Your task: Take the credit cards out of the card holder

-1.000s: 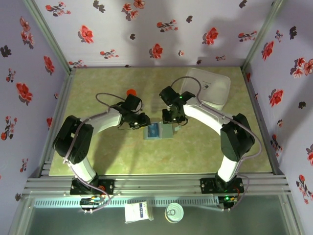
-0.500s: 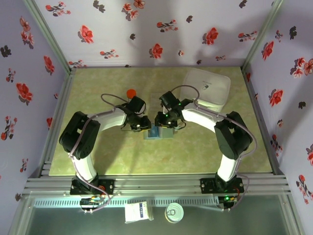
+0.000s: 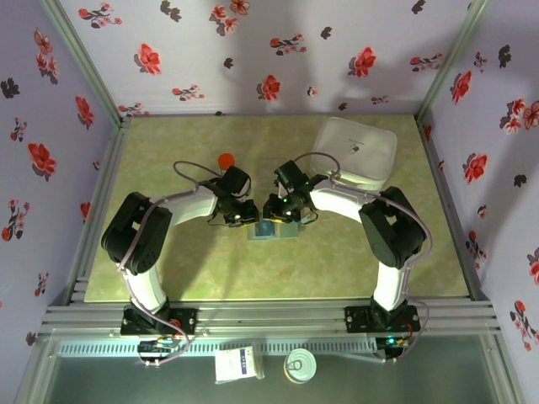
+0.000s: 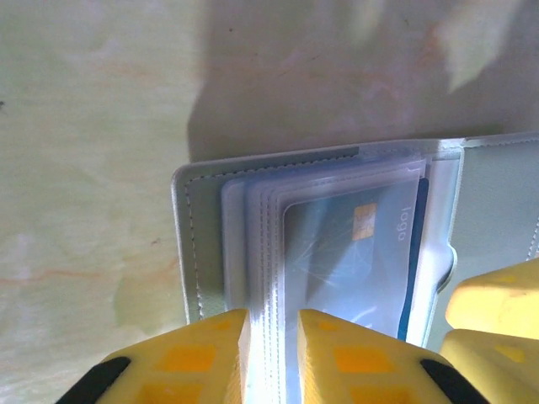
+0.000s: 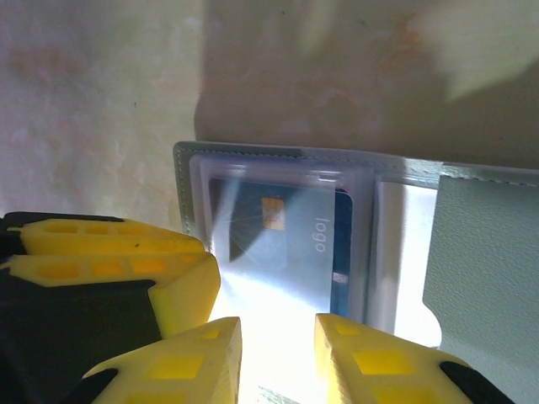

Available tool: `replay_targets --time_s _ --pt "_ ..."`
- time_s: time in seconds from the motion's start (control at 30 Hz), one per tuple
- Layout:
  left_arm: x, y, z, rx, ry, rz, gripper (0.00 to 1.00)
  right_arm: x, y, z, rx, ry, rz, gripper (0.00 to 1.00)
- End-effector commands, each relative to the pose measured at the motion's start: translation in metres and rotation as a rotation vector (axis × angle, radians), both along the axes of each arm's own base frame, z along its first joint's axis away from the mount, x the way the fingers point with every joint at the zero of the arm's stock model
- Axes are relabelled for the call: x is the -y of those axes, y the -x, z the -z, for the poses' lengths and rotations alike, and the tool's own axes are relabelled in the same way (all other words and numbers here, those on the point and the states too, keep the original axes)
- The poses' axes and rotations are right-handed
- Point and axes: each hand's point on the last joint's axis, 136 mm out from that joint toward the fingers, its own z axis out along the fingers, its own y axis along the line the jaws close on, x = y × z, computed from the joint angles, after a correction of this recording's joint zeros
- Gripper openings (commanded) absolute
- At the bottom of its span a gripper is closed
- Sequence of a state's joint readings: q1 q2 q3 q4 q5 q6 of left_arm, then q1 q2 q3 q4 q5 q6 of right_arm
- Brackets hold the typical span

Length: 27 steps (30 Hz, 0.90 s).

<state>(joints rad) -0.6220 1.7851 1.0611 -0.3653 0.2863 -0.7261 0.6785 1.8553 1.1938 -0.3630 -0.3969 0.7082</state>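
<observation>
Now | left fingers part open over card holder | right fingers: grip unclear under glare

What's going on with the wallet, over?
Left claw part open over wallet's sleeves. Right claw open over blue card. Card not out yet. Nothing in the way.

Overhead view; close-ups over card holder

Seen from above, the card holder is half covered by the left gripper and the right gripper, and its cards are too small to make out. Close up, its right panel runs off the edge. The teal-blue card is hazy behind the clear sleeves, with its lower end lost in glare. The left gripper is not pinching a sleeve yet.
</observation>
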Motion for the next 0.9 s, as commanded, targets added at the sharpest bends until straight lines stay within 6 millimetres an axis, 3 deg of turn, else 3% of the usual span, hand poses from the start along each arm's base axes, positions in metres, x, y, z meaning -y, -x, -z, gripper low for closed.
replay_targets --time_s 0.0,0.43,0.63,0.87 --pt "-0.009 0.004 -0.008 0.013 -0.031 -0.005 0.24 0.002 0.002 0.01 -0.027 0.001 0.007 0.29" --pt "-0.01 0.011 0.013 -0.019 -0.071 0.015 0.3 0.004 0.004 0.017 -0.037 0.018 -0.001 0.29" --pt "-0.017 0.015 0.024 -0.038 -0.109 0.016 0.23 0.003 0.005 0.021 -0.047 0.02 -0.006 0.29" --pt "-0.017 0.014 0.021 -0.032 -0.109 0.015 0.21 0.001 0.008 0.026 -0.064 0.008 -0.014 0.24"
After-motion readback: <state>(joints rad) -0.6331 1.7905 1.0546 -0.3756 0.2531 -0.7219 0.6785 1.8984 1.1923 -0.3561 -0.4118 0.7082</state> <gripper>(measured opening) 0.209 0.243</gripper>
